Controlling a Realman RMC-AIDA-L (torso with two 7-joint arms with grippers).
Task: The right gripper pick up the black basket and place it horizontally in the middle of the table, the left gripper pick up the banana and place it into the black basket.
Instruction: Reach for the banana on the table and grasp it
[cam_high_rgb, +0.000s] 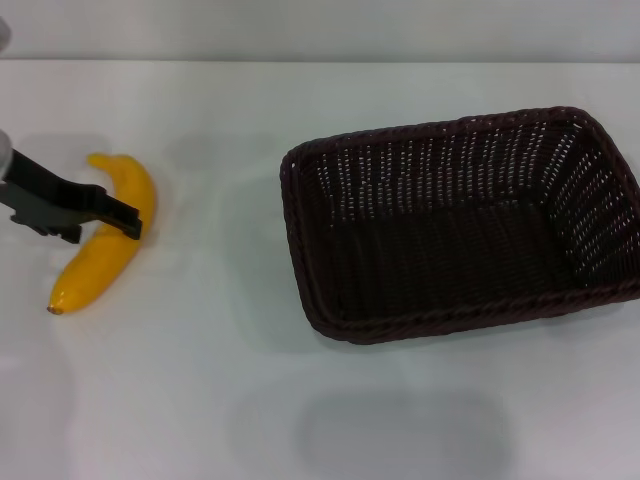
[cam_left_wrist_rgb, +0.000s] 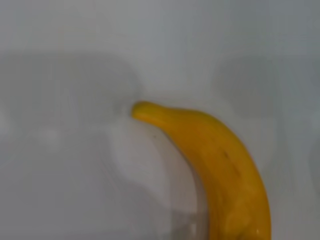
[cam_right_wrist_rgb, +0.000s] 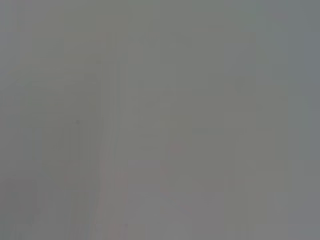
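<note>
Item count on the work surface.
One table (cam_high_rgb: 200, 400); on it one black basket (cam_high_rgb: 460, 300) and one banana (cam_high_rgb: 100, 255), the banana seen also in the left wrist view (cam_left_wrist_rgb: 220, 170). One gripper is in view, the left gripper (cam_high_rgb: 122, 218), at the banana's middle. Totals: one basket, one piece of fruit, one gripper, one tabletop. The right wrist view shows nothing that can be counted.
</note>
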